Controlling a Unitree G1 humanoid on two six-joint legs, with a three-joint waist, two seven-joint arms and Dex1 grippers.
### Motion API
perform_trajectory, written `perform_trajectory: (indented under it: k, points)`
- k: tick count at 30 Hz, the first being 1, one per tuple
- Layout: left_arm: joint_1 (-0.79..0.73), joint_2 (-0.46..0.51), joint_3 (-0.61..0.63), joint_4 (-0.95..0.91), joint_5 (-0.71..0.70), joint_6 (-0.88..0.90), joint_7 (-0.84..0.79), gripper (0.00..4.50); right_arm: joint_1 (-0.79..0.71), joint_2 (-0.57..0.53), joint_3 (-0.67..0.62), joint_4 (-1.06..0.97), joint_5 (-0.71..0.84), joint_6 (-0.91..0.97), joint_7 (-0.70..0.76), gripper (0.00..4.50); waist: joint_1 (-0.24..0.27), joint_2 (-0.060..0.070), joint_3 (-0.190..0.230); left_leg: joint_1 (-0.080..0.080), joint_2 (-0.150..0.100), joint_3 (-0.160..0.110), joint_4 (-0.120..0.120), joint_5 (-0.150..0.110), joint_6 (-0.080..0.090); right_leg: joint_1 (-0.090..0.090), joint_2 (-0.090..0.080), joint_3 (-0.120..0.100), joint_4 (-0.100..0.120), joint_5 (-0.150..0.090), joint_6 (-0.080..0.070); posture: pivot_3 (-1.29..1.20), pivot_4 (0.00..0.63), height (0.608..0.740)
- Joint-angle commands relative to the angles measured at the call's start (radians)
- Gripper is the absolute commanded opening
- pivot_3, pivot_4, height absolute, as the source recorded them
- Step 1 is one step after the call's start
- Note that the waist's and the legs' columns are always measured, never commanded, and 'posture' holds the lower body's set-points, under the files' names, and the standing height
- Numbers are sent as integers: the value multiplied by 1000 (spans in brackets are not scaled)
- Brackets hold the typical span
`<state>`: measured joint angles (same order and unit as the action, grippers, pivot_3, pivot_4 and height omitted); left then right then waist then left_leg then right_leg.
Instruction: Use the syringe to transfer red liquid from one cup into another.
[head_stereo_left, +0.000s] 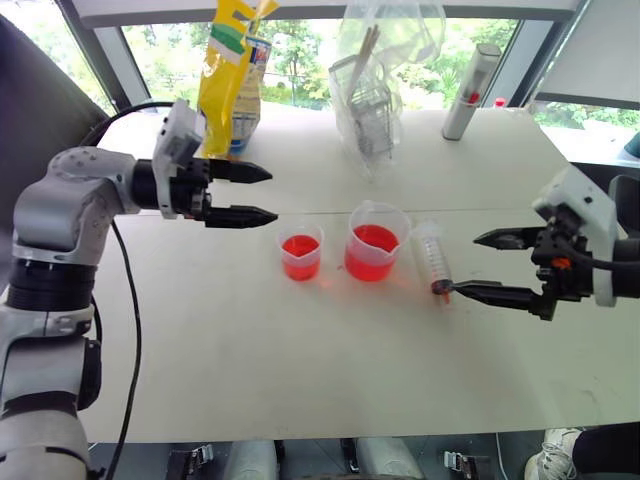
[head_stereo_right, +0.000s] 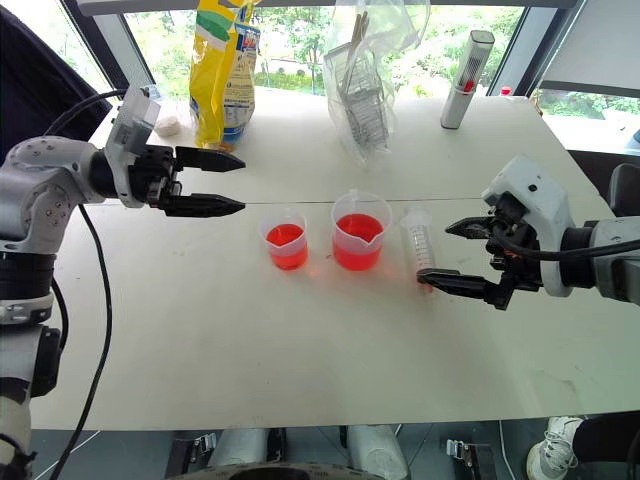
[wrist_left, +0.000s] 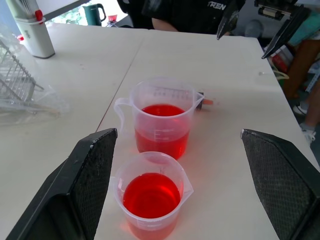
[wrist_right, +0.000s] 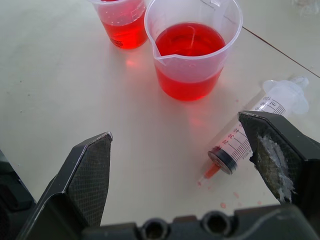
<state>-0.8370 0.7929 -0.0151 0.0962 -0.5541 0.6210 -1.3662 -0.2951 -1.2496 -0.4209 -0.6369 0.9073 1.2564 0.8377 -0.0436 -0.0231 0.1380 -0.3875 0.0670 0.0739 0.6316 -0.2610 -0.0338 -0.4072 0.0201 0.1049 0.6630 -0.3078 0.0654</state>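
The larger spouted beaker stands mid-table, about half full of red liquid. Just left of it is the smaller cup, also holding red liquid. The syringe lies flat on the table to the right of the beaker, its red-stained tip pointing toward the front edge. My right gripper hovers open at the syringe's right, holding nothing, and one of its fingers covers part of the barrel. My left gripper hangs open above the table, left of the smaller cup, pointing right.
Along the back of the white table stand a yellow bag, a clear plastic bag with a wire rack and a white cylindrical bottle. A black cable hangs by my left arm. A person sits beyond the table's right side.
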Motion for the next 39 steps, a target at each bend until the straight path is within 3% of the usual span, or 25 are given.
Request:
perform_trajectory:
  k: [1,13,21,30,35,39]
  points:
    - [-13,-4,17,-22,-8,-13,-1,4095,9,-24,-36,-8,1,-11,4,4415,0,0,0,0,0,0,0,0,0,0,0,0,0,0,0,0,150,739]
    - [-31,-21,3,-7,3,-18,-16,4095,39,-14,-61,-21,14,6,-29,4415,0,0,0,0,0,0,0,0,0,0,0,0,0,0,0,0,150,739]
    - [-34,-26,-2,-6,6,-21,-18,4095,-29,-19,37,46,-16,0,-90,4415,0,0,0,0,0,0,0,0,0,0,0,0,0,0,0,0,150,739]
    - [-26,-50,-4,-15,13,-27,-5,4095,-347,63,372,318,-95,145,-169,4415,-2,0,0,1,0,1,0,0,0,0,0,1,1,0,0,0,150,739]
    - [-7,-67,3,-38,9,-27,16,4095,-625,243,573,691,-238,319,-239,4415,-3,1,0,0,0,2,0,0,0,-2,0,2,1,0,-1,0,150,739]
    - [15,-75,13,-65,0,-20,40,4095,-747,332,687,912,-332,337,-244,4415,0,1,0,-1,0,3,0,0,0,-4,1,2,2,0,-1,0,150,739]
